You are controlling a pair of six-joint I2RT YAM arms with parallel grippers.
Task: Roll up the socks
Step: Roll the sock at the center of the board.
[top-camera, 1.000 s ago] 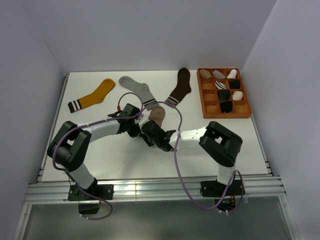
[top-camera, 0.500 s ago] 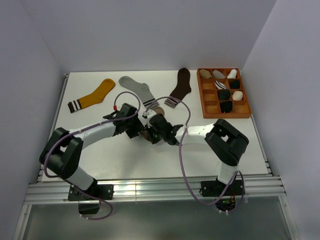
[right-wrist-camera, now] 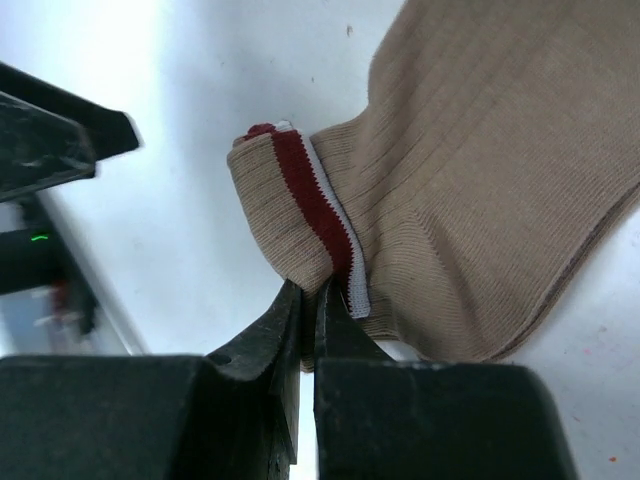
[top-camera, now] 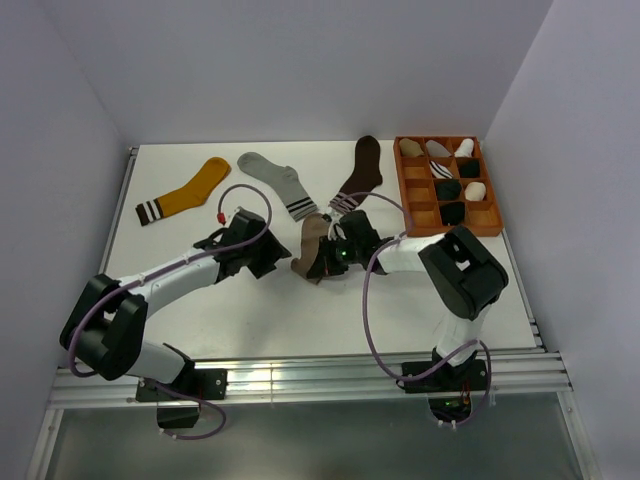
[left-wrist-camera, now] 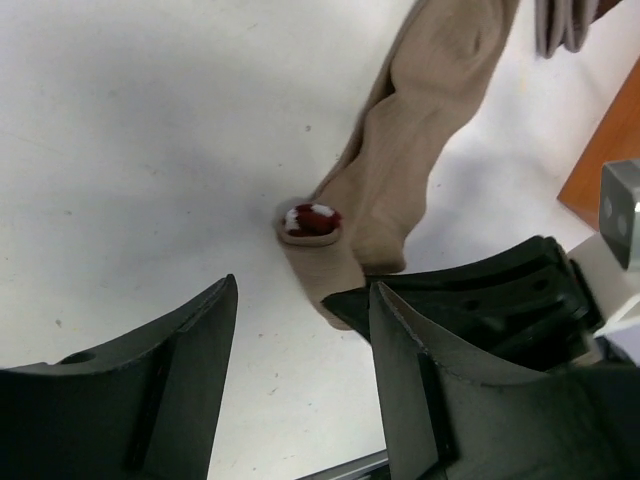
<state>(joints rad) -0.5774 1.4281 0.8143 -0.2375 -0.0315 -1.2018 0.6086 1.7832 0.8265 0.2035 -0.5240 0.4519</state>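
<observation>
Entry: taupe sock, ribbed knit, maroon-and-white cuff. Location: middle of the table, between the two arms, toe end toward the far side. Condition: cuff turned over on itself into a first small cuff roll; the leg and foot lie flat and unrolled, so the rolling appears barely begun. Right gripper: fingers pressed together on a thin fold at the base of that roll, seemingly to keep the turn from springing back. Left gripper: fingers apart, nothing between them, just beside the rolled end and apart from it, likely placed to take a fresh hold. Adjacent, not in hand: mustard sock, grey sock and dark brown sock, laid flat along the far side of the table. Wooden tray, divided into compartments, at far right; several compartments hold rolled bundles, light and dark. Surface: matte white, faintly speckled, metal rail at the near edge. Room: plain pale walls on three sides.
</observation>
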